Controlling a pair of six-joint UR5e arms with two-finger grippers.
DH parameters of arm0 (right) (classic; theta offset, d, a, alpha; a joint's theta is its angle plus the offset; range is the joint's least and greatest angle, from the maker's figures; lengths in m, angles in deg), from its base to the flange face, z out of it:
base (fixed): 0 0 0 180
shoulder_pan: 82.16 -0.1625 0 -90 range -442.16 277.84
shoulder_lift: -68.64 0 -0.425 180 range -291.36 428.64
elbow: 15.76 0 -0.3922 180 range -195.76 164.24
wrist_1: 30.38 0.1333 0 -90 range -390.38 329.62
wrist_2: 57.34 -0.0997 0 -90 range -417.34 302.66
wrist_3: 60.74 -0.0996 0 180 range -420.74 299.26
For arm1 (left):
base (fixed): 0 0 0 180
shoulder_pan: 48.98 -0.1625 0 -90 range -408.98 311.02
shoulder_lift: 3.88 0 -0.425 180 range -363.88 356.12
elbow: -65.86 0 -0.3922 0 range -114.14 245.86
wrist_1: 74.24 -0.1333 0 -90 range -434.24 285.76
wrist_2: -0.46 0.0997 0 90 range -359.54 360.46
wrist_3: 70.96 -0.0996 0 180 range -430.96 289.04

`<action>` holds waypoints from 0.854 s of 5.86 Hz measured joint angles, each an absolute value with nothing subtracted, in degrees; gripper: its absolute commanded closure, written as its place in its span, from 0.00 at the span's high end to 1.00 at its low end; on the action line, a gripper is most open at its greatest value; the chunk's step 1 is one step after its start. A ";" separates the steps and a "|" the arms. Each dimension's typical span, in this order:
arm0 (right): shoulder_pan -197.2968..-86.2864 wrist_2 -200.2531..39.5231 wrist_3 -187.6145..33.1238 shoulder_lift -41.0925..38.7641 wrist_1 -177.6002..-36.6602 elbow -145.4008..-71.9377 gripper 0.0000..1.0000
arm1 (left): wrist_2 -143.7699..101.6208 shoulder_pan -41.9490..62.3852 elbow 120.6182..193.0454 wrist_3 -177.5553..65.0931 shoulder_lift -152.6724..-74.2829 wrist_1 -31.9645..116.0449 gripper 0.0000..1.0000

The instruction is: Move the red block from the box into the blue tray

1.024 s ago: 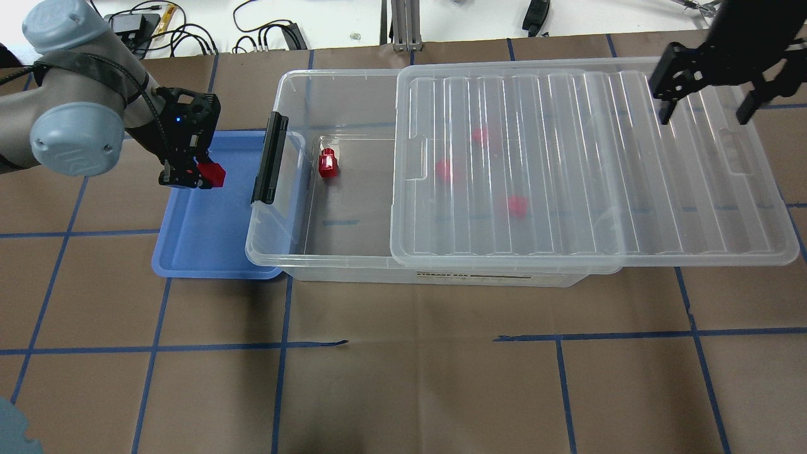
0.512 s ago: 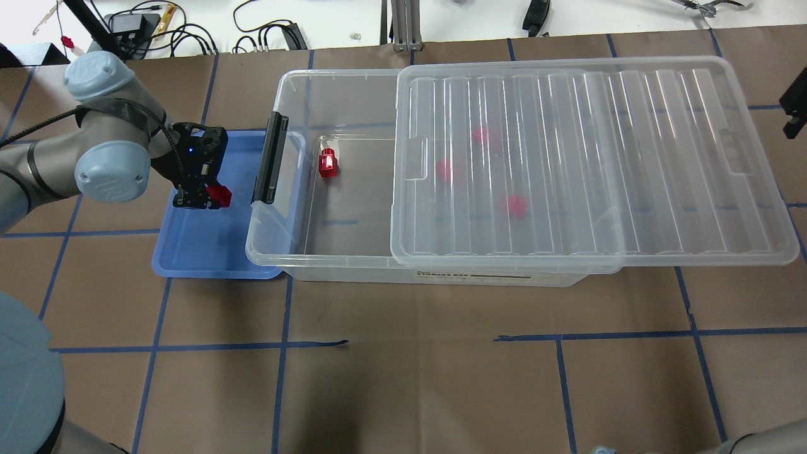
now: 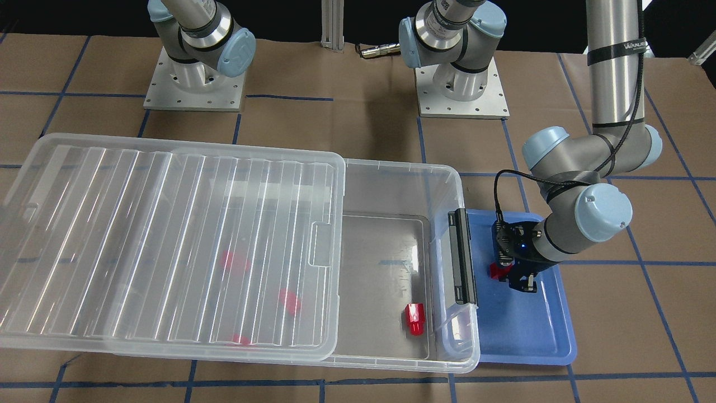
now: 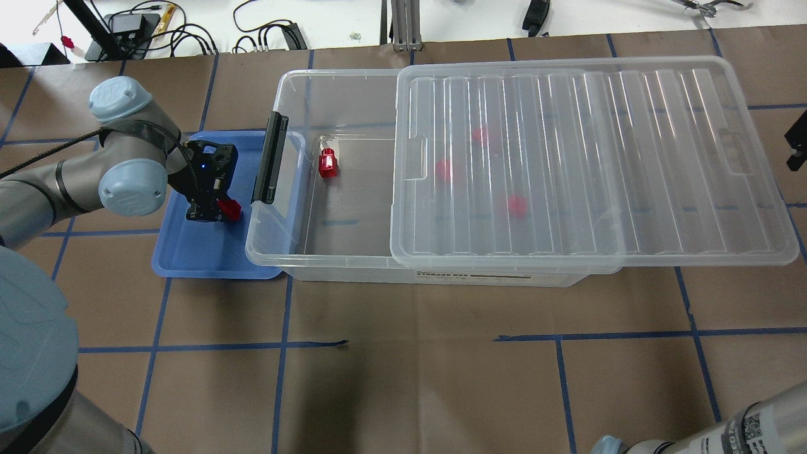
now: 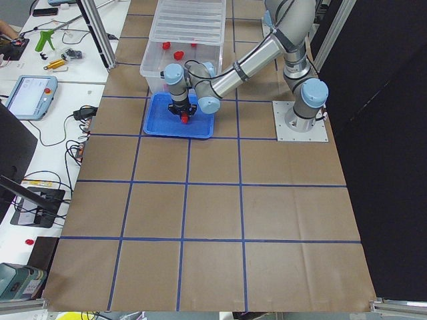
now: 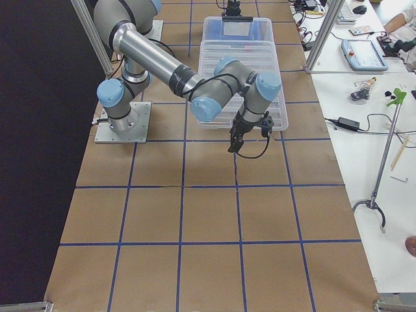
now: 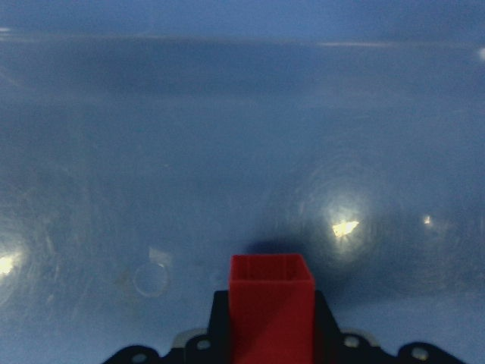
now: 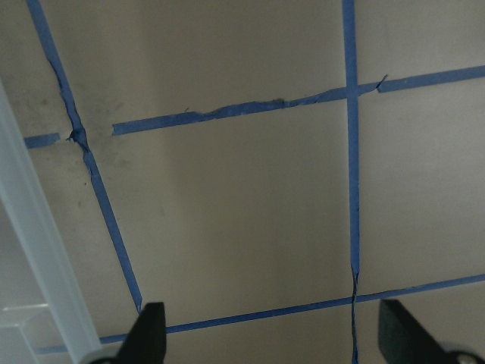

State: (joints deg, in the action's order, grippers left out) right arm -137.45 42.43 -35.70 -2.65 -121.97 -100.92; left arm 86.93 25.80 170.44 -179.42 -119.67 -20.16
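- We see the left gripper point(image 4: 213, 211) low over the blue tray point(image 4: 189, 255), its fingers pinched on a red block point(image 4: 231, 209).
- In the left wrist view the held block point(image 7: 271, 303) juts out between the jaws, with the tray's floor close below and a dark shadow just past its tip. We cannot tell whether it touches the floor.
- The held block sits in the half of the tray nearer the box point(image 4: 340, 85), just beside the box's black latch point(image 4: 270, 157).
- The box stands against the tray's long side. Its ribbed lid point(image 4: 567, 157) is slid away from the latch end, so that end lies uncovered.
- A second red block point(image 4: 327, 164) rests on the box's bare floor near the latch end. Three more point(image 4: 444, 169) show blurred under the lid.
- The right gripper point(image 8: 276, 341) hangs beyond the box's far end over the brown paper table point(image 8: 250, 227). Its fingertips point(image 8: 151, 334) stand wide apart and hold nothing, and the box's clear rim lies at the edge of its wrist view.
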 measured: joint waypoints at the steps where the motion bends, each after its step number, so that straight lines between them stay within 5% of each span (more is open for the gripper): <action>1: -137.65 41.79 -35.81 -3.61 -122.10 -102.56 1.00 | 86.19 25.99 169.97 -179.51 -119.08 -19.98 0.98; 5: -140.23 37.71 -35.70 -4.91 -121.70 -104.81 1.00 | 84.48 28.44 161.79 -169.57 -108.19 -0.07 0.98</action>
